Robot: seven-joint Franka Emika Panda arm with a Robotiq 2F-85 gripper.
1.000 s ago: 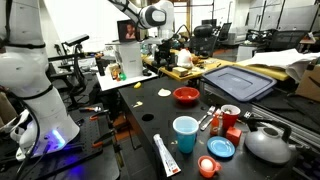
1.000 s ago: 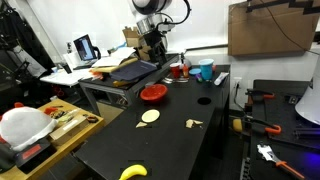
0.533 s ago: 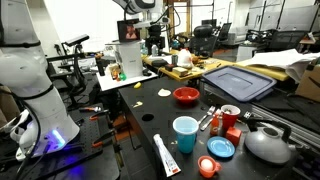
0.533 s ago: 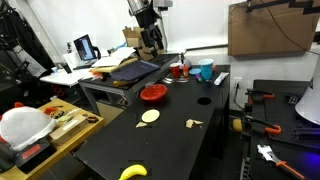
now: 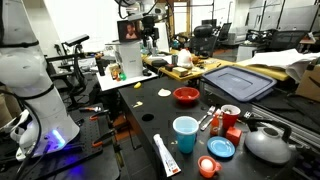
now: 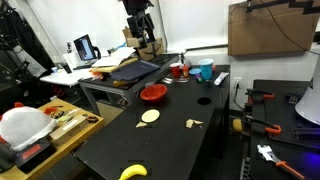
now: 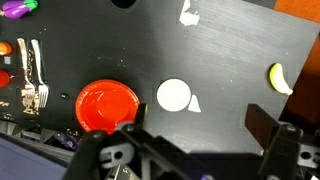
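Observation:
My gripper hangs high over the far side of the black table, open and holding nothing. In the wrist view its two dark fingers frame the bottom of the picture, and the gripper looks straight down from well above. Below it lie a red bowl, a white disc with a small white wedge beside it, and a yellow banana. Nothing touches the fingers.
Forks lie beside the bowl. A blue cup, a toothpaste tube, a blue lid and a grey kettle crowd one end of the table. A grey bin lid and a laptop stand nearby.
The arm has lifted the gripper higher and swung it sideways away from the table's middle. The jaws stayed open.

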